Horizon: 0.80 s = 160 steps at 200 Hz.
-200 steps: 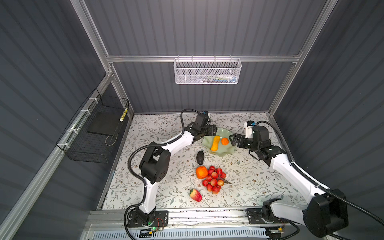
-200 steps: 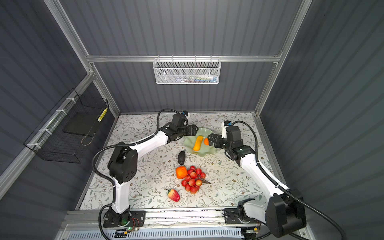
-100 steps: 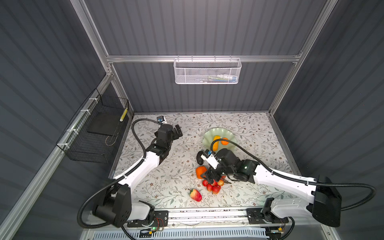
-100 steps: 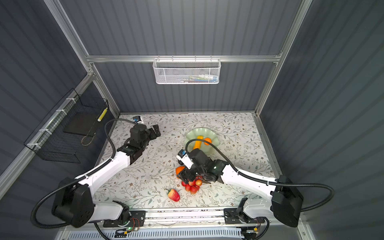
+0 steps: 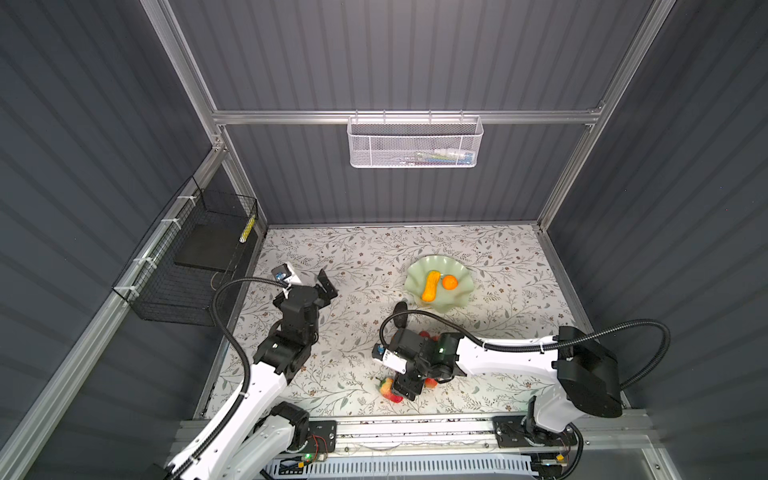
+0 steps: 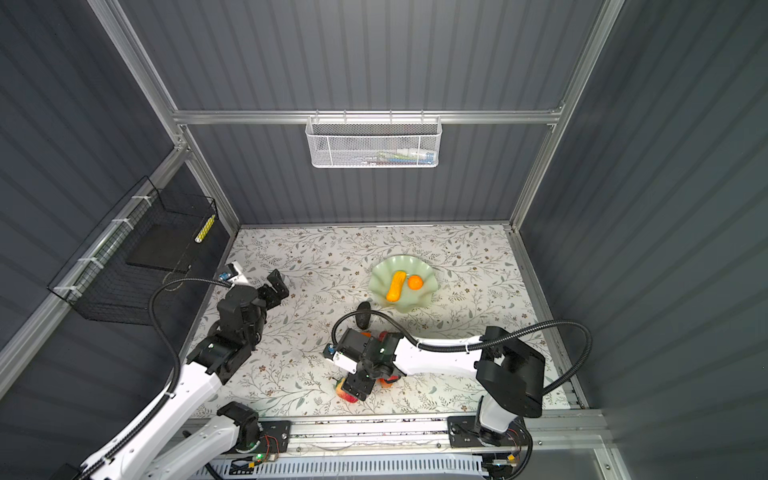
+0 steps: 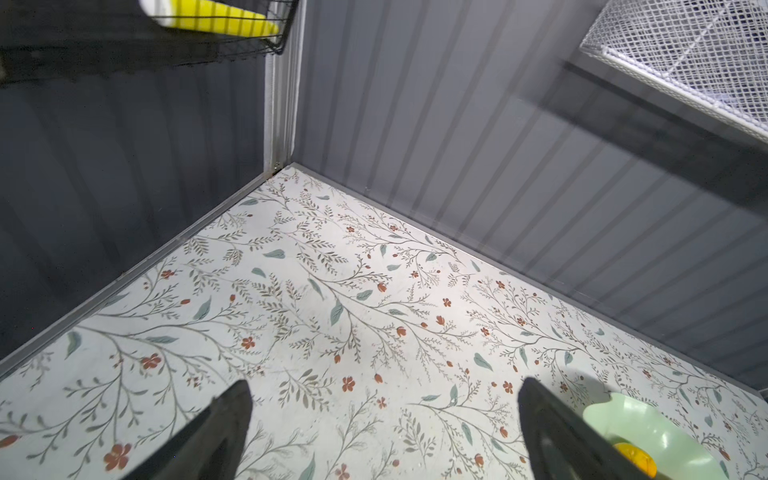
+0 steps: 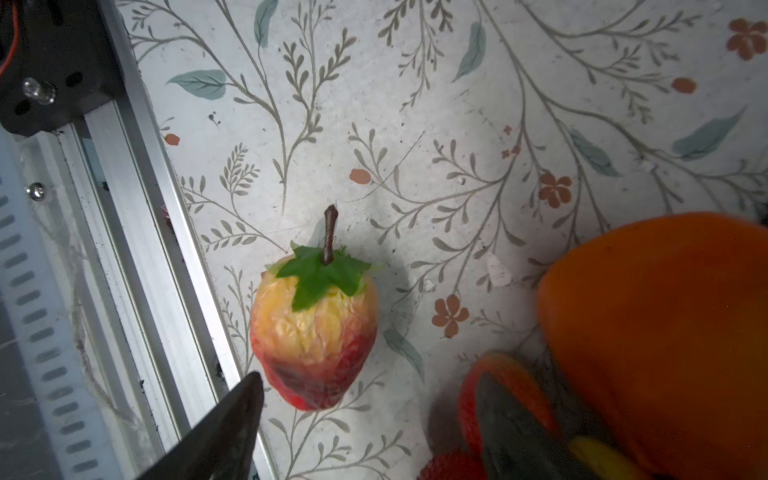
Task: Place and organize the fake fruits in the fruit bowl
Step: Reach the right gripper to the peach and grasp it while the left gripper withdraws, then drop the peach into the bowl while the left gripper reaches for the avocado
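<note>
The fruit bowl (image 5: 417,272) is pale green and scalloped and sits near the centre of the mat, toward the back, holding a yellow cob (image 5: 431,286) and a small tangerine (image 5: 449,282). A dark avocado (image 5: 400,312) lies just in front of it. The strawberry (image 8: 313,332) lies near the front rail, just beyond the tips of my open right gripper (image 8: 374,432), untouched. The orange persimmon (image 8: 665,332) and red grapes (image 8: 467,399) crowd one finger. In both top views the right arm covers most of the grapes. My left gripper (image 7: 382,436) hangs open and empty over bare mat, far left of the bowl (image 7: 648,424).
A white mesh basket (image 5: 415,143) hangs on the back wall. A black wire basket (image 5: 187,266) is fixed to the left wall. The aluminium front rail (image 8: 137,249) runs right beside the strawberry. Grey walls close in the mat on three sides.
Both arms left the bowl. The left one pulled back to the left and opened wide. The right one swept to the front over the grapes, then onto the strawberry, its jaws narrowing slightly.
</note>
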Available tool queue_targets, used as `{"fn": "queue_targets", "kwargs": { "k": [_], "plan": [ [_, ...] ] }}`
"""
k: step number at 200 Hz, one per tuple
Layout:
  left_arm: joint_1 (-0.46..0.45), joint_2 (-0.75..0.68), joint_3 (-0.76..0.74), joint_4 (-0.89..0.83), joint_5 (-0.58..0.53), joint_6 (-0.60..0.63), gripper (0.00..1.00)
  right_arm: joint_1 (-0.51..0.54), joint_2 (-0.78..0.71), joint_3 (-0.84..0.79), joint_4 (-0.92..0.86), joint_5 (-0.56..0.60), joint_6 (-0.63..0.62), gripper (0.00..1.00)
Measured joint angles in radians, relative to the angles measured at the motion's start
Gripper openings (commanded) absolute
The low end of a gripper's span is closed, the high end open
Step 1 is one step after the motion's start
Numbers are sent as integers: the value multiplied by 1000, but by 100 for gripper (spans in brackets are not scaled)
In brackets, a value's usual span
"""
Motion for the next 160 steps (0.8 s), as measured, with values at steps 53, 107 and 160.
{"fn": "queue_targets", "kwargs": {
  "k": [53, 107, 160],
  "plan": [
    [0, -169, -47, -115, -35, -42, 100, 0, 106, 116, -89, -55, -21, 77],
    [0, -213, -58, -167, -55, -50, 100, -3, 183, 184, -164, -104, -29, 71],
    [0, -177, -61, -175, -60, -48, 100, -35, 232, 242, -215, -145, -37, 56]
  ]
}}
